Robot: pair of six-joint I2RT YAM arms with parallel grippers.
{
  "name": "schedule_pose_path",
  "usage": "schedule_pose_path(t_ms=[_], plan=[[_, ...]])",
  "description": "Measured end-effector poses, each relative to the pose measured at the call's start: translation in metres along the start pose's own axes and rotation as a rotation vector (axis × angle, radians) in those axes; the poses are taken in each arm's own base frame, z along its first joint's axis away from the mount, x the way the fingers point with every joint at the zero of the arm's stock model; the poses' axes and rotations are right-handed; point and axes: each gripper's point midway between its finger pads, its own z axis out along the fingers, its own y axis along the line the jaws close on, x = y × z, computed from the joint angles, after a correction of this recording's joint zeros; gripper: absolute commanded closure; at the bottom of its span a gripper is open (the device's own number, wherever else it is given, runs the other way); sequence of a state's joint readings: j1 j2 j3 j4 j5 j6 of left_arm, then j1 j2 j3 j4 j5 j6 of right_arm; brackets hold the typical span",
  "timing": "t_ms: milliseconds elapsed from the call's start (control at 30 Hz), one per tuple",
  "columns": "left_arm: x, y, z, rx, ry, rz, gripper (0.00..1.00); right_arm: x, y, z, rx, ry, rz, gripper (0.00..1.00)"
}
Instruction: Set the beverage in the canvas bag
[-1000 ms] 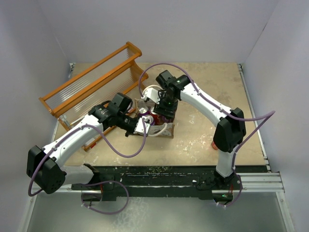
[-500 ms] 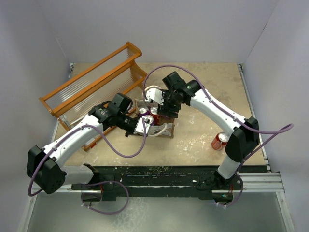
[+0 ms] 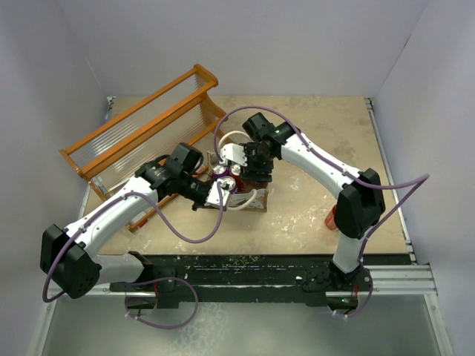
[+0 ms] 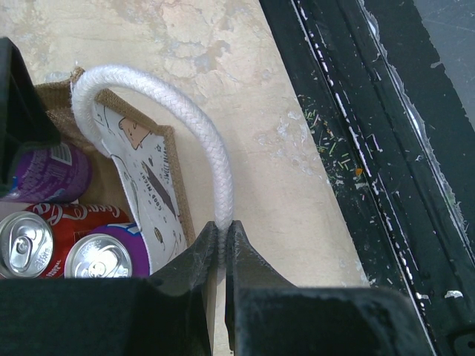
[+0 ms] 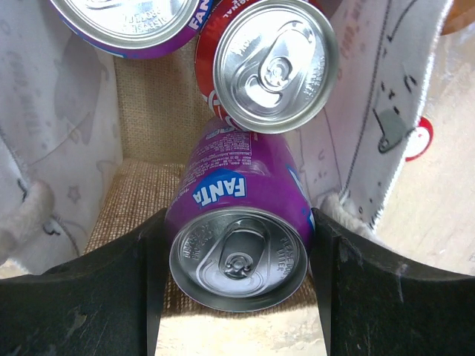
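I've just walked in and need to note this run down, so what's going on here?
The left gripper pinches the white rope handle of the bag, holding it open. The right gripper grips a Fanta can upright in the bag's mouth, beside a red can and another purple can that stand inside. It has not let go yet.

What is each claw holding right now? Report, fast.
Left claw: closed on the white rope handle of the canvas bag.
Right claw: closed on the purple Fanta can.
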State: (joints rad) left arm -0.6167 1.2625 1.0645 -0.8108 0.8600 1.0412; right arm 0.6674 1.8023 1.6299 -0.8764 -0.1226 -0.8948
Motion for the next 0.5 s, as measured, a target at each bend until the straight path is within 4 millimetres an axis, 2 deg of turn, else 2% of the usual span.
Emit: schedule_pose_path(t_ms=[200, 500], plan=[[0.0, -0.002, 0.0, 0.006, -0.001, -0.002, 0.99, 0.004, 0.002, 0.016, -0.042, 0.03, -0.006, 0.85], [0.0, -0.002, 0.0, 0.007, -0.001, -0.004, 0.99, 0.006, 0.003, 0.023, -0.058, 0.043, 0.009, 0.79]])
